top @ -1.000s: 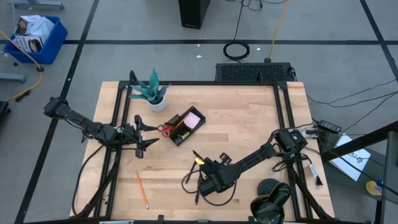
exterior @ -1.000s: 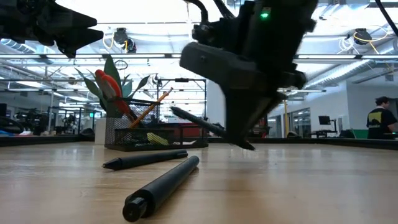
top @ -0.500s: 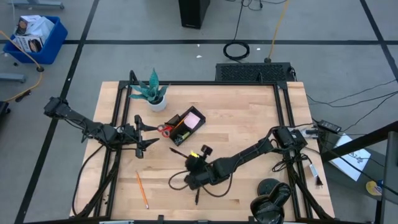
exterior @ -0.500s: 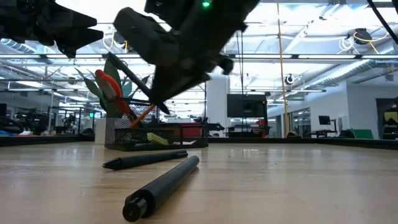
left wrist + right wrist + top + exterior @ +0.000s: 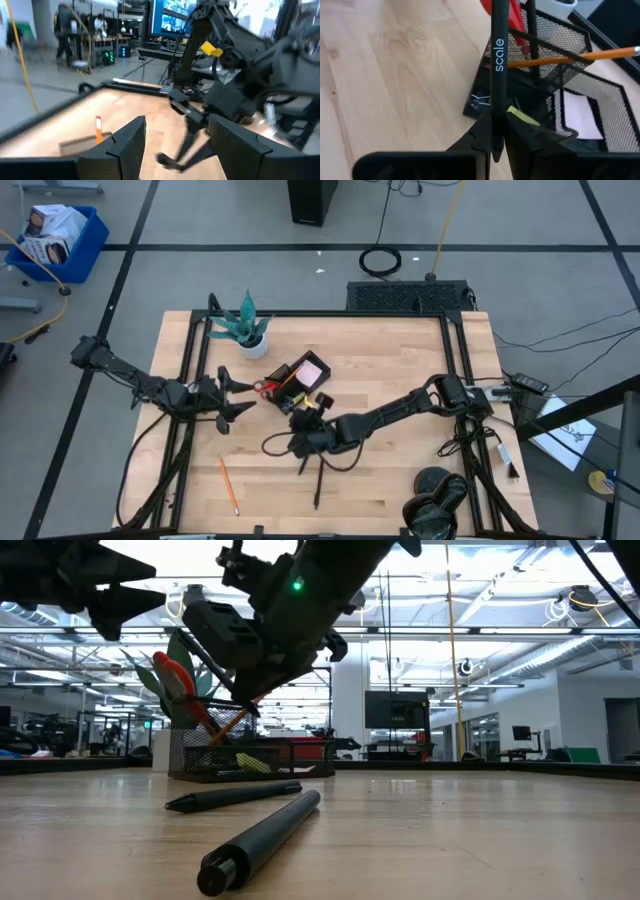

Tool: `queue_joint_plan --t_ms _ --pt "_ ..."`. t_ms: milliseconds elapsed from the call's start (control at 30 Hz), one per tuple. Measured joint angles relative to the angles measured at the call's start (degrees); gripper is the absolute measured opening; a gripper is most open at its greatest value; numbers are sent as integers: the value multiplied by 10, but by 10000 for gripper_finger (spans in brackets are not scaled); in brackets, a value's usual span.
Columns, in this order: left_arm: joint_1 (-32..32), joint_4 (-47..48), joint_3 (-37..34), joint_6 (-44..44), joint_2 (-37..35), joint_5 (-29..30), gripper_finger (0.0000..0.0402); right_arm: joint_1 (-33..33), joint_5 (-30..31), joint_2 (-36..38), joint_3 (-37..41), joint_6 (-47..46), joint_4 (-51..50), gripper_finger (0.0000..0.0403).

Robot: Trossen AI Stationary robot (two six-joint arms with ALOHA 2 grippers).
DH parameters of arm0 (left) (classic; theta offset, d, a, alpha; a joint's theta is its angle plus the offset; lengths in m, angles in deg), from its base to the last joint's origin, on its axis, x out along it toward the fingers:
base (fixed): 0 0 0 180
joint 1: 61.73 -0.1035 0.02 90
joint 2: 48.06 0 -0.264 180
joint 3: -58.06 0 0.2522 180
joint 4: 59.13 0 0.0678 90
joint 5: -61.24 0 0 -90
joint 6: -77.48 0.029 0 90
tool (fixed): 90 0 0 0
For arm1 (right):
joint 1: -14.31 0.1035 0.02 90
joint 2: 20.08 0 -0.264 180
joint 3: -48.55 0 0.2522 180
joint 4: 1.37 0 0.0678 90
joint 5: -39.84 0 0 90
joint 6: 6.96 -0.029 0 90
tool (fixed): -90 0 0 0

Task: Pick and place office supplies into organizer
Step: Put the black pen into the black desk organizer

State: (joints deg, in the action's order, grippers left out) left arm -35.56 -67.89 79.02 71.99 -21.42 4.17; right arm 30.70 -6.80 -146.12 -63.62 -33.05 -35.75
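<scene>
High view: I see the wooden bench point(image 5: 400, 380) with the black mesh organizer point(image 5: 297, 383) near its middle, a pink sticky-note pad point(image 5: 310, 371) in one compartment and red-handled scissors point(image 5: 265, 388) at the end nearest the left arm. The potted plant point(image 5: 243, 328) stands just beyond it. My right tool point(image 5: 300, 418) hangs just beside the organizer on the near side. The left tool point(image 5: 228, 395) waits beside the scissors end, fingers spread, holding nothing. An orange pencil point(image 5: 229, 485) lies alone toward the near left of the bench; a black pen point(image 5: 317, 490) lies near the front edge.

Low view: only here do I see the right tool point(image 5: 240, 680) well up off the bench, level with the organizer's point(image 5: 250, 755) top. Scissors point(image 5: 180, 685) and an orange pencil point(image 5: 240, 718) stand upright in the mesh cup. Two black pens lie in the foreground, a thin one point(image 5: 235, 796) and a thick one point(image 5: 262, 840).

Left wrist view: own fingers point(image 5: 127, 145) apart, empty; right arm point(image 5: 235, 55) beyond, blurred.

Right wrist view: this alone shows the grip. The right tool point(image 5: 495, 131) is closed on a black pen marked "scale" point(image 5: 499, 55), which points over the organizer's mesh cup point(image 5: 545, 50). A binder clip point(image 5: 479, 102) sits in a low tray.
</scene>
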Motion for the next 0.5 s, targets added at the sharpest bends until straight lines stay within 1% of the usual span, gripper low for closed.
queue_joint_plan --t_ms 67,133,233,433,500 --pt "0 0 0 -51 0 0 223 -2 4 1 0 13 5 27" --pt "0 0 0 -85 0 2 223 -3 4 1 0 22 14 25" --pt "0 3 0 -104 0 -1 223 -3 5 1 0 37 34 28" --pt "0 -1 0 -150 0 -41 223 -3 6 1 -1 43 47 29" --pt "0 0 0 -152 0 -44 223 -3 18 1 -1 47 53 26"
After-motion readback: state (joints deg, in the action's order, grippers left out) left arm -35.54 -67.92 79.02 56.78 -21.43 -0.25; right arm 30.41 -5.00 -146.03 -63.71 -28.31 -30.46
